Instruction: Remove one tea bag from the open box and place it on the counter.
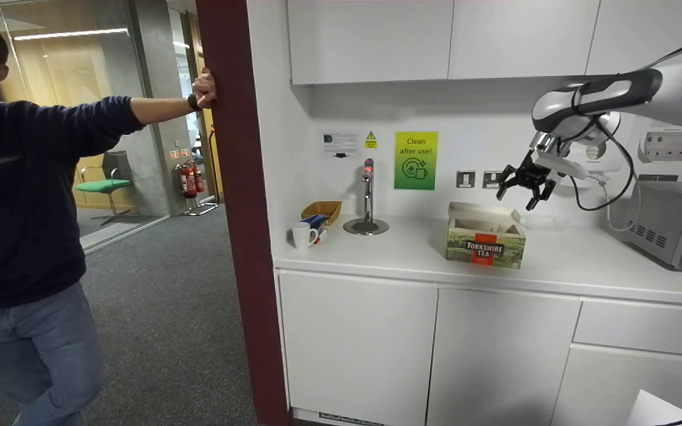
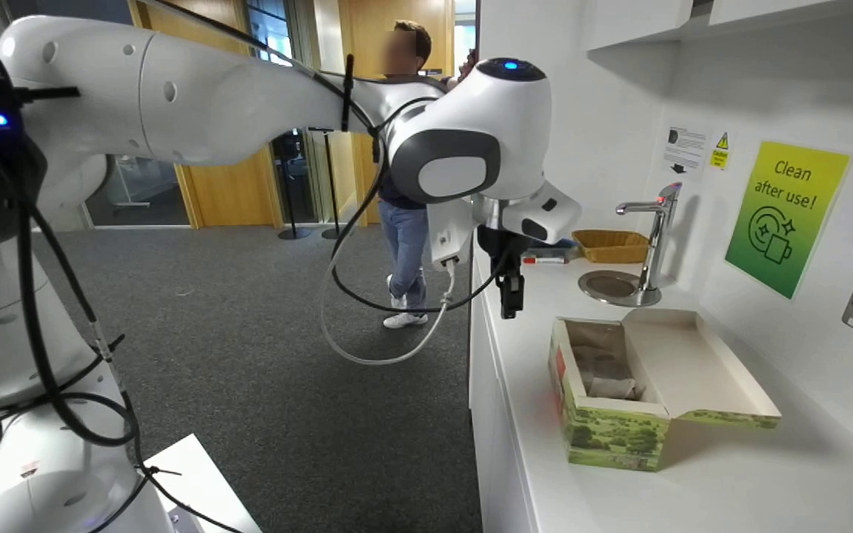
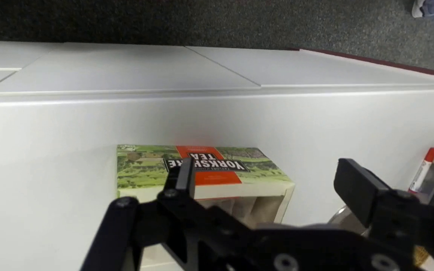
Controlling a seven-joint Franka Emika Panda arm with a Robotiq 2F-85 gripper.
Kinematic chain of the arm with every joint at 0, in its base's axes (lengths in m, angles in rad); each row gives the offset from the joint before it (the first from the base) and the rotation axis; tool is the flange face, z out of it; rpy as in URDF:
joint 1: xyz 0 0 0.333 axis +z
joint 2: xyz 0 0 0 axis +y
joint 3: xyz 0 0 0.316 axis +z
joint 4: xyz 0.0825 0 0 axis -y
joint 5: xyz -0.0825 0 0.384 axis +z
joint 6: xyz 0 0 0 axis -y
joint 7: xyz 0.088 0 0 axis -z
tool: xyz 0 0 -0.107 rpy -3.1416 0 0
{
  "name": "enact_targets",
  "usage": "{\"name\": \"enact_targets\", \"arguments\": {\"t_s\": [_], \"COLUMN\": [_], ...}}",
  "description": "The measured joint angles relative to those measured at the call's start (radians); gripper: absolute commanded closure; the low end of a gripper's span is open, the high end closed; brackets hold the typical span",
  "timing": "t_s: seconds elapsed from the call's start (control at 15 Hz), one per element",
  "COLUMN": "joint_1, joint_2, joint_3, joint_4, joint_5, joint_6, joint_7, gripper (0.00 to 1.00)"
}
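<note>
Bearing "YORKSHIRE TEA": open box [image 1: 485, 244] on counter [image 1: 400, 251].

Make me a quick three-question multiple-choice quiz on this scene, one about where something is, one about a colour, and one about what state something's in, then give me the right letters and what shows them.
1. Where does the tea box rest?
A. On the floor
B. On the microwave
C. On the counter

2. What colour is the mug?
A. Blue
B. White
C. Black

3. In what state is the gripper?
A. Open
B. Shut on the mug
C. Shut on the tea box

1: C, since both exterior views show it sitting on the counter.
2: B, its body and handle showing white in an exterior view.
3: A, as the wrist view shows the fingers wide apart.
</note>
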Motion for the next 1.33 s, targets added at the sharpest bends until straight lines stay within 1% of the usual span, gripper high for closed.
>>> {"name": "enact_targets", "arguments": {"t_s": [0.2, 0.67, 0.87, 1.0, 1.13, 1.33], "joint_1": [-0.025, -0.108, -0.141, -0.157, -0.168, -0.17], "joint_2": [0.091, 0.328, 0.409, 0.448, 0.469, 0.475], "joint_3": [-0.004, -0.003, 0.011, 0.026, 0.04, 0.043], "joint_4": [0.091, 0.275, 0.356, 0.409, 0.452, 0.47], "joint_5": [0.037, 0.053, 0.067, 0.07, 0.07, 0.07], "joint_6": [0.0, -0.004, -0.014, -0.028, -0.078, -0.096], "joint_7": [0.0, 0.0, 0.0, 0.0, 0.0, 0.0], "gripper": [0.0, 0.0, 0.0, 0.0, 0.0, 0.0]}}
